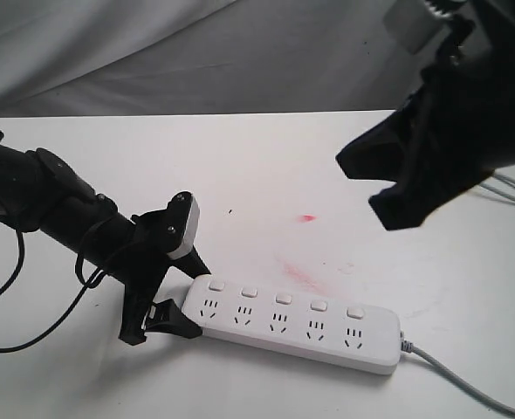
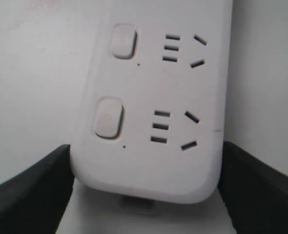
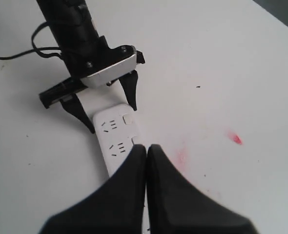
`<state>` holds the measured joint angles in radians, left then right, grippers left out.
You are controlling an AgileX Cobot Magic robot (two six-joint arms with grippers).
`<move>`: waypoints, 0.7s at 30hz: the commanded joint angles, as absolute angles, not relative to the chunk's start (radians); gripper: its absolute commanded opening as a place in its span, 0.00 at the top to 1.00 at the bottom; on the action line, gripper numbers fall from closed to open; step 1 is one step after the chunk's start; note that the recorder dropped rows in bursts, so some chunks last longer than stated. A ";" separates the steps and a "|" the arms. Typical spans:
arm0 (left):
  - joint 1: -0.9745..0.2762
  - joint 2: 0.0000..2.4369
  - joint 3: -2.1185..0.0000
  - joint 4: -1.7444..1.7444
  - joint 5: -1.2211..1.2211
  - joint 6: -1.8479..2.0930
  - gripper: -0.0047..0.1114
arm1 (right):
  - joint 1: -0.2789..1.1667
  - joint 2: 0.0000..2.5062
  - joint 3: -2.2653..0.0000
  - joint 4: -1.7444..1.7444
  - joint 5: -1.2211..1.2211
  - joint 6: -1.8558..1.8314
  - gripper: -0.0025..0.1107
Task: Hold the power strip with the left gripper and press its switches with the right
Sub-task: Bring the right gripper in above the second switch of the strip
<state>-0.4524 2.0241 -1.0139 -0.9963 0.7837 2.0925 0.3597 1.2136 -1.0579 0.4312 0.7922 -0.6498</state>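
I judge that the holding step is done and the pressing step is not yet begun. The power strip (image 1: pixel 297 323) lies flat on the white table (image 1: pixel 284 175), at the near side, and the left gripper (image 1: pixel 190 301) has its jaws set wide around the rounded end of it, one jaw against each long side, so I take it as a grip on the strip. The right gripper (image 3: pixel 146 148) has its two fingers pressed together with nothing between them, and it hangs high above the table, well apart from the strip. The next move, as I see it, calls for bringing this closed tip down onto one button, straight from above, so the strip does not slide out of the hold. I count one strip, five switches (image 1: pixel 282 298) in a row, five socket groups (image 1: pixel 279 320) under them, one grey cord (image 1: pixel 467 384), and two grippers.
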 commanded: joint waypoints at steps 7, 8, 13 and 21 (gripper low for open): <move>-0.458 2.025 -1.017 -1.013 0.784 2.093 0.34 | 0.349 1.533 -1.091 0.732 0.660 -1.079 0.98; -0.458 2.025 -1.017 -1.013 0.784 2.093 0.34 | 0.349 1.552 -1.091 0.740 0.660 -1.101 0.98; -0.458 2.025 -1.017 -1.013 0.784 2.093 0.34 | 0.349 1.653 -1.091 0.930 0.666 -1.293 0.98; -0.458 2.025 -1.017 -1.013 0.784 2.093 0.34 | 0.349 1.784 -1.091 1.058 0.711 -1.523 0.98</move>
